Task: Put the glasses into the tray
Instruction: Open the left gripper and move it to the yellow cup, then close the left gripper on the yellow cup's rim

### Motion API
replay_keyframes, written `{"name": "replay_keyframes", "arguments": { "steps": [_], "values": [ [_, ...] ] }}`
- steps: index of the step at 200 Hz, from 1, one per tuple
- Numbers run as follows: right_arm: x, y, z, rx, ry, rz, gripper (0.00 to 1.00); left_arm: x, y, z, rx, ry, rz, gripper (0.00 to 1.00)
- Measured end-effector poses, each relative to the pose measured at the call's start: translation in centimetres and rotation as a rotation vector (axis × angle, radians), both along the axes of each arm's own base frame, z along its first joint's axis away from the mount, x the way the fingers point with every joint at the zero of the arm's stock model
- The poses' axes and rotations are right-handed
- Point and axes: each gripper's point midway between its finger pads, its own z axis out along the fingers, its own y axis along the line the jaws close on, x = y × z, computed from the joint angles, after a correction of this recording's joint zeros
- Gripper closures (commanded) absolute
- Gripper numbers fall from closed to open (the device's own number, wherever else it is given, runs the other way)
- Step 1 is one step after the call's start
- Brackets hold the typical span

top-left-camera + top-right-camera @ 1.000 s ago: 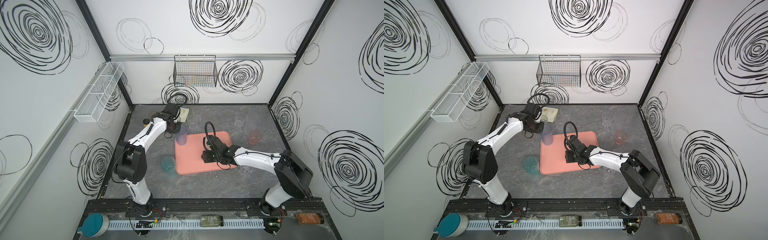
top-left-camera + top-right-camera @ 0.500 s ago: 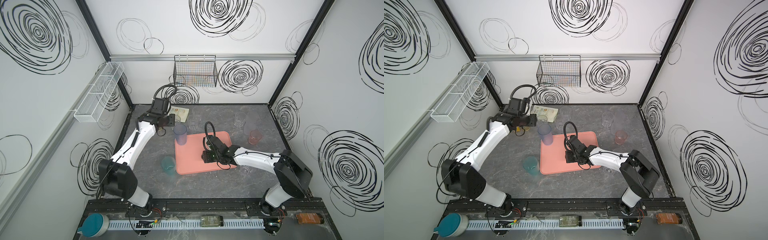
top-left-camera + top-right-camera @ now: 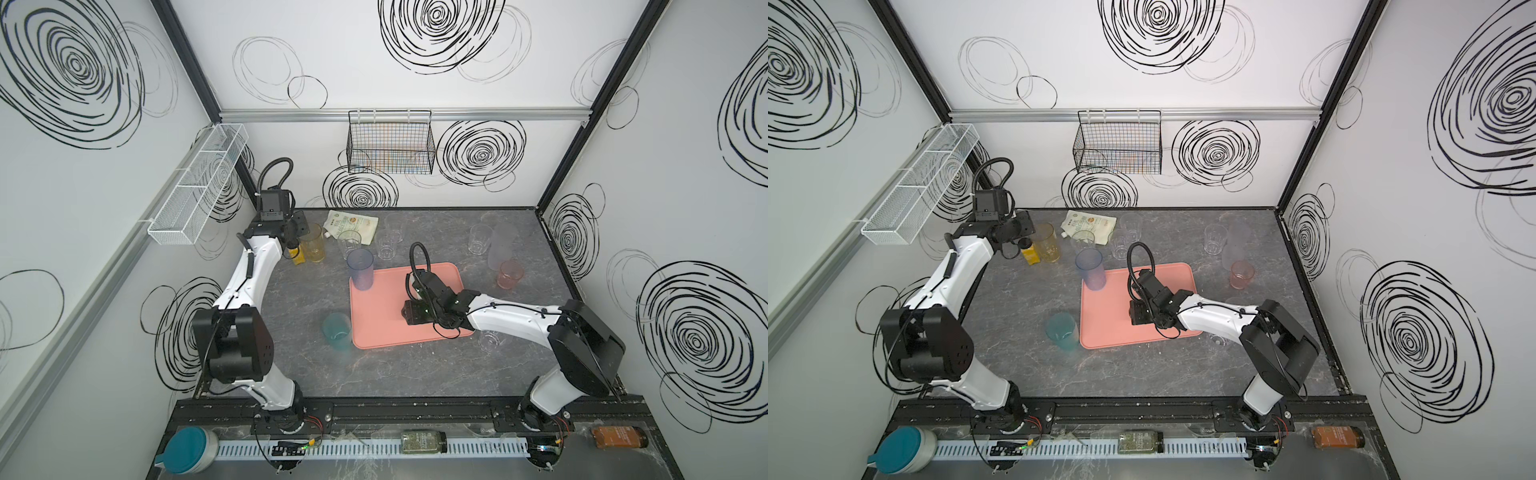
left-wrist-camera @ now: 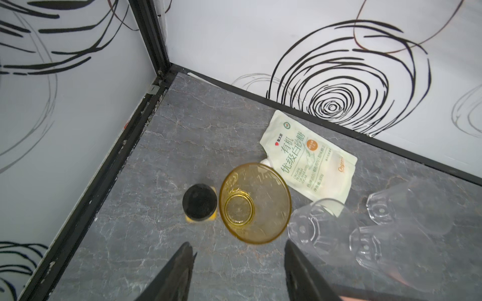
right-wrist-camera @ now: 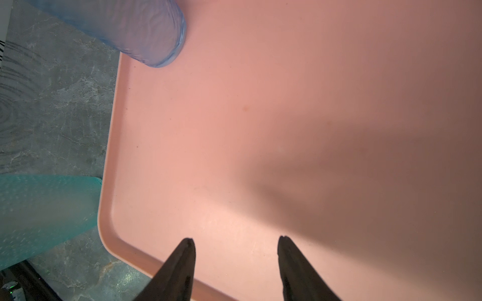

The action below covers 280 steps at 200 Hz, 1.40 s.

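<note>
The salmon-pink tray (image 3: 382,328) (image 3: 1108,328) (image 5: 260,117) lies mid-table. A tall blue glass (image 3: 360,270) (image 3: 1090,269) (image 5: 146,31) stands upright in its far left corner. My right gripper (image 5: 236,241) (image 3: 409,318) hovers open and empty over the tray's near part. At the far left, my left gripper (image 4: 238,250) (image 3: 299,228) hangs open and empty, just short of an upright amber glass (image 4: 254,203) (image 3: 313,248). A teal glass (image 3: 337,332) (image 5: 39,213) stands beside the tray's near left corner. On the right stands a pink glass (image 3: 510,274).
A yellow black-capped bottle (image 4: 200,202) (image 3: 297,255) touches the amber glass. A white pouch (image 4: 307,161) (image 3: 353,224) lies behind it. Clear glasses (image 3: 349,243) (image 3: 386,245) (image 3: 478,239) and a frosted tall one (image 3: 500,247) stand at the back. Another clear one (image 3: 490,340) is under my right arm.
My left gripper opened and moved away from the blue glass on the tray's corner, then swung back and left to the amber glass. The right arm has not moved.
</note>
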Motion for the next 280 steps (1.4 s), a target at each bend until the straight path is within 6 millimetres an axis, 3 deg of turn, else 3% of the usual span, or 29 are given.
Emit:
{"name": "replay_keyframes", "arguments": {
  "steps": [30,58,120,158,188,256,259,280],
  "values": [
    [0.2,-0.2,-0.3,-0.007,0.005,-0.001,0.44,2.7,0.5,-0.9,0.004,0.015,-0.046,0.48],
    [0.9,-0.3,-0.6,-0.018,0.012,-0.002,0.44,3.9,0.3,-2.5,0.002,0.057,-0.099,0.50],
    [2.3,0.2,-1.1,-0.039,0.017,0.023,0.44,3.6,0.7,-6.3,0.034,0.158,-0.117,0.53],
    [2.3,0.5,-2.3,-0.058,0.048,0.043,0.44,3.9,0.9,-8.9,0.039,0.219,-0.121,0.63],
    [3.0,1.1,-2.0,-0.067,0.041,0.062,0.44,4.0,0.7,-10.7,0.034,0.268,-0.126,0.74],
    [3.6,1.5,-1.2,-0.051,0.026,0.071,0.44,3.9,-0.6,-10.2,0.072,0.294,-0.155,0.96],
    [3.6,1.5,-1.2,-0.051,0.027,0.071,0.44,3.8,-0.7,-10.2,0.073,0.295,-0.157,1.00],
    [3.1,1.0,-1.2,-0.051,0.034,0.067,0.44,3.1,-0.9,-9.3,0.069,0.297,-0.158,1.00]
  ]
}}
